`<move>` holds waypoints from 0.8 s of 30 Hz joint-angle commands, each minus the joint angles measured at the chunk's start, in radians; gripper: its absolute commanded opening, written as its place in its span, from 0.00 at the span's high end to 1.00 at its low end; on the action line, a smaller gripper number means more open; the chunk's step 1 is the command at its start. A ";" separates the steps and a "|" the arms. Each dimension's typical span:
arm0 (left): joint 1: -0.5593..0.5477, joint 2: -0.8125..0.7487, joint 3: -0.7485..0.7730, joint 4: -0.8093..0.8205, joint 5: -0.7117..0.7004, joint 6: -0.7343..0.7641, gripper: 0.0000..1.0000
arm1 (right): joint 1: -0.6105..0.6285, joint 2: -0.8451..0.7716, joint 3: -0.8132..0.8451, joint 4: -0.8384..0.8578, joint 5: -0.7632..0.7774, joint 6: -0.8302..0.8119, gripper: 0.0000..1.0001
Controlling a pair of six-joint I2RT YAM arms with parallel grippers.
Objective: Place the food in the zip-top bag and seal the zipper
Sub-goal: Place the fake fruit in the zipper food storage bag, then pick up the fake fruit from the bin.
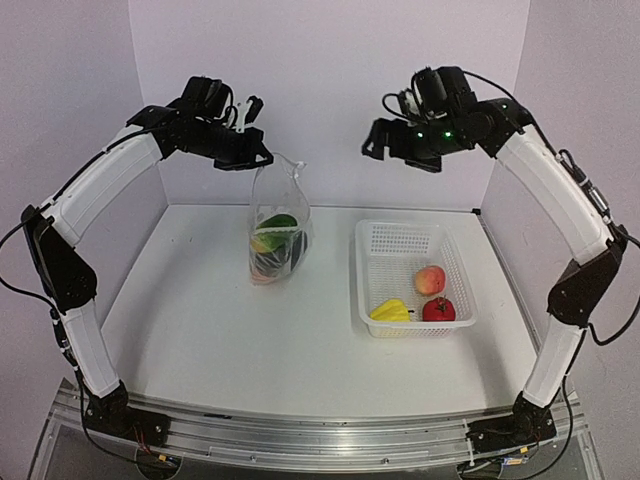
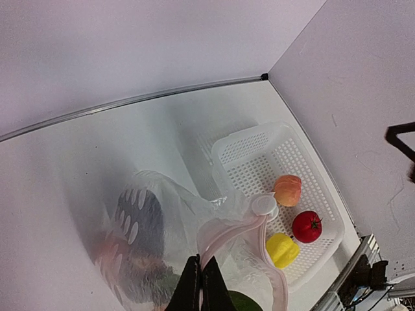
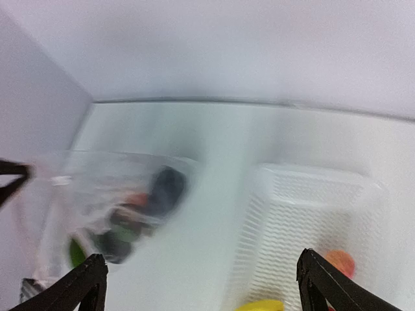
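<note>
At eleven o'clock, we see left gripper point(image 1: 267, 160) pinching the zip-top bag point(image 1: 277, 207) mouth-up for loading; right gripper point(image 3: 201, 264) spread, empty.

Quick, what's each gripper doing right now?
Left gripper: closed on the top edge of the zip-top bag.
Right gripper: open, holding nothing.

- No readable text, label, brand or number in any view.
- zip-top bag point(image 2: 162, 194): only a print of pale white dots, no letters.
- white basket point(image 1: 362, 275): plain, no marking.
- Right wrist view is too blurred to read anything.
</note>
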 commanded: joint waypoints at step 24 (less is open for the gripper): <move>-0.002 -0.054 -0.023 0.037 -0.009 0.016 1.00 | -0.274 0.465 -0.224 -0.371 0.113 0.023 0.10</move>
